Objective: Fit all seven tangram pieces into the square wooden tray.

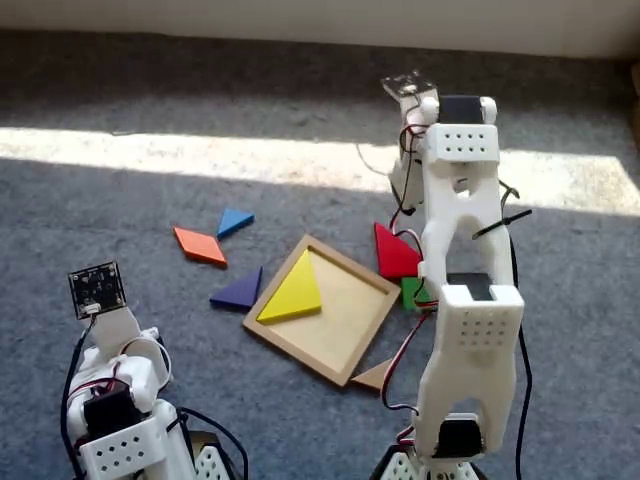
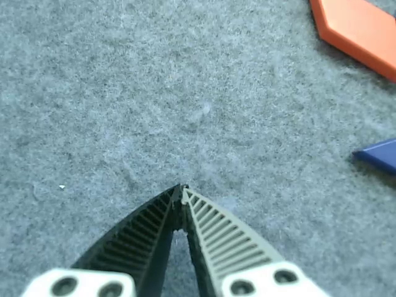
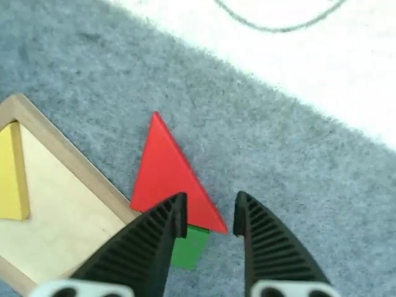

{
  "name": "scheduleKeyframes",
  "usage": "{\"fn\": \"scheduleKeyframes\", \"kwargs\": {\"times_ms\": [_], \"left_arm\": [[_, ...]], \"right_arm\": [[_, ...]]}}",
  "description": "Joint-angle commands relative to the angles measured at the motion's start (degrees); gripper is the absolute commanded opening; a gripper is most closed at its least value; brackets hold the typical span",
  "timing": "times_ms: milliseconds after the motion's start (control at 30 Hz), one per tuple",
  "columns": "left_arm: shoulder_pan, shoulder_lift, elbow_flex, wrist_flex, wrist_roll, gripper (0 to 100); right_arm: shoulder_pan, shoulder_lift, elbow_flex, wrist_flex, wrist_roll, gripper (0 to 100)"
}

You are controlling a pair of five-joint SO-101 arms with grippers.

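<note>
- tray [image 1: 345,328]: yellow triangle [image 1: 292,290] against left edge; one of seven placed.
- Outside: red triangle [image 3: 167,176], green piece [image 3: 189,246], orange piece [image 1: 200,246], blue triangle [image 1: 234,221], purple triangle [image 1: 240,291], possibly a tan piece [image 1: 372,376].
- left fingers [image 2: 216,230] closed, empty; right fingers [image 3: 266,241] open over red triangle.

A band of hard sunlight runs over the carpet [image 1: 120,230] across the upper half of the high view, glaring almost white; below it the carpet lies in even shade. The right wrist view catches that glare beyond the red triangle [image 3: 167,173]
</note>
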Motion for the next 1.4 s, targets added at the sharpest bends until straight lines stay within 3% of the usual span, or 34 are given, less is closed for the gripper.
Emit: {"fn": "scheduleKeyframes", "kwargs": {"times_ms": [0,267,467,800,1133,1367], "left_arm": [[-0.66,-1.45,0.66,-0.97,-0.09,1],[-0.66,-1.45,0.66,-0.97,0.00,1],[-0.66,-1.45,0.66,-0.97,0.00,1],[-0.66,-1.45,0.66,-0.97,0.00,1],[-0.66,-1.45,0.66,-0.97,0.00,1],[-0.66,-1.45,0.66,-1.05,0.00,1]], "right_arm": [[-1.80,-9.63,6.46,0.57,0.44,23.8],[-5.76,-22.29,31.69,-13.58,0.53,24.2],[-8.31,-23.78,47.34,-25.54,0.53,24.3],[-4.35,-15.08,49.98,-36.79,0.44,30.8],[0.57,-14.55,46.73,-36.79,4.13,30.8],[-1.01,-14.55,37.67,-22.99,6.59,31.0]]}}
